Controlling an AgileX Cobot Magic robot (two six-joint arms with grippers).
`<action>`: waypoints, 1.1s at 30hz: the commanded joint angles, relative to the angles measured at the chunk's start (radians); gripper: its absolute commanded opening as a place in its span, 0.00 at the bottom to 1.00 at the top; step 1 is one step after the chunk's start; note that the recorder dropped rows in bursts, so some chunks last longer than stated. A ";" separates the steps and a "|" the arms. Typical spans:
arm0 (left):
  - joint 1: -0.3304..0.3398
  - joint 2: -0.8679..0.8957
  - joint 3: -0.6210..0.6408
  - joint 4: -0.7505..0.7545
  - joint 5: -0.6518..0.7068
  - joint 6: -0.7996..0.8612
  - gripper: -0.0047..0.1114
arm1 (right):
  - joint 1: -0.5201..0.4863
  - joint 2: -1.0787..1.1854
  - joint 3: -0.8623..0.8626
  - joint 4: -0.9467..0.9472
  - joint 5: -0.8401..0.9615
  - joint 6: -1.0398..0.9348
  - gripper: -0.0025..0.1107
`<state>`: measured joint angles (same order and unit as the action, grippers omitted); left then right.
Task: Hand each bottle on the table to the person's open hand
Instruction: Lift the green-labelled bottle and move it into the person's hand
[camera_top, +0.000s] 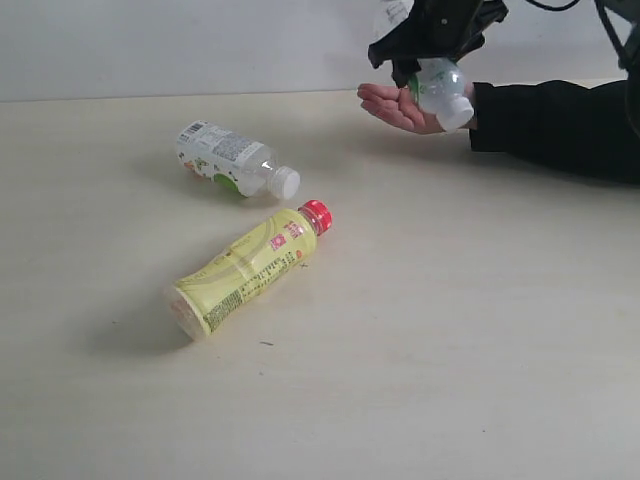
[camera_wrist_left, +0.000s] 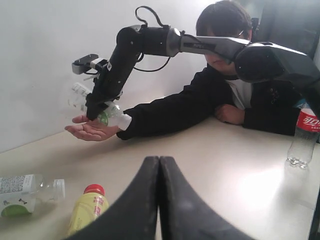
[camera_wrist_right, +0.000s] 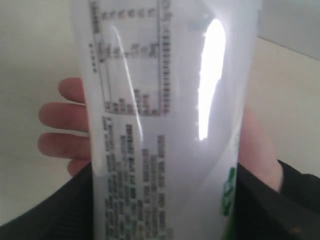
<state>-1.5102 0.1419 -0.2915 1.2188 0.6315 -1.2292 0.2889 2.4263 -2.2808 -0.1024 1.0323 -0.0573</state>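
My right gripper (camera_top: 428, 58) is shut on a clear bottle with a white-green label (camera_top: 444, 92), white cap pointing down, just above the person's open hand (camera_top: 392, 106). In the right wrist view that bottle (camera_wrist_right: 165, 125) fills the picture, with the palm (camera_wrist_right: 60, 127) behind it and a black finger (camera_wrist_right: 55, 210) on either side. A second white-green bottle (camera_top: 232, 160) and the yellow bottle with a red cap (camera_top: 250, 265) lie on the table (camera_top: 450, 330). My left gripper (camera_wrist_left: 159, 161) is shut and empty above the table, near the yellow bottle (camera_wrist_left: 87, 210).
The crushed clear bottle with a red label (camera_wrist_left: 303, 135) stands upright at the table's right side, next to the seated person (camera_wrist_left: 235, 85). A black sleeve (camera_top: 560, 125) lies along the table's back right. A pale wall runs behind the table.
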 joint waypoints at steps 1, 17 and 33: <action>-0.003 -0.006 0.003 0.005 0.002 -0.004 0.06 | 0.001 0.037 -0.021 -0.004 -0.041 0.006 0.02; -0.003 -0.006 0.003 0.005 0.002 -0.004 0.06 | 0.001 0.051 -0.021 -0.004 -0.079 0.008 0.38; -0.003 -0.006 0.003 0.005 0.002 -0.004 0.06 | 0.001 0.051 -0.021 -0.004 -0.119 0.016 0.64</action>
<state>-1.5102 0.1419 -0.2915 1.2188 0.6315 -1.2292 0.2896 2.4780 -2.2890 -0.1008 0.9397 -0.0447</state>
